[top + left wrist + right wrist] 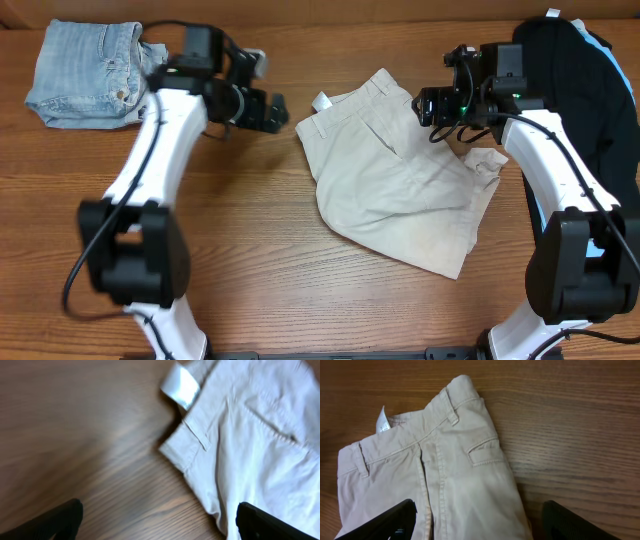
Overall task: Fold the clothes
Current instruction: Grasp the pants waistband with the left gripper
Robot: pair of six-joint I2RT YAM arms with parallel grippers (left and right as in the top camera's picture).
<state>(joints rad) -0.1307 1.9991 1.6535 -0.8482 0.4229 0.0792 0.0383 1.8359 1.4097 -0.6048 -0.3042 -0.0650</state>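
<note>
Shorts (395, 180) lie mid-table, waistband far, legs rumpled near-right. Your left gripper (278, 108) and right gripper (424, 106) hover by the waistband's ends, both wide open and empty. Pinch only one layer and the fold may skew.

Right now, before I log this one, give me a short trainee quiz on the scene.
1. True or false: the left gripper is shut on the khaki shorts.
2. What lies folded at the overhead view's top left? A denim shorts; B red towel; C striped sock.
3. Fill in: the white label sticks out at the shorts' ____.
Key: 1 false; 2 A; 3 waistband.
</note>
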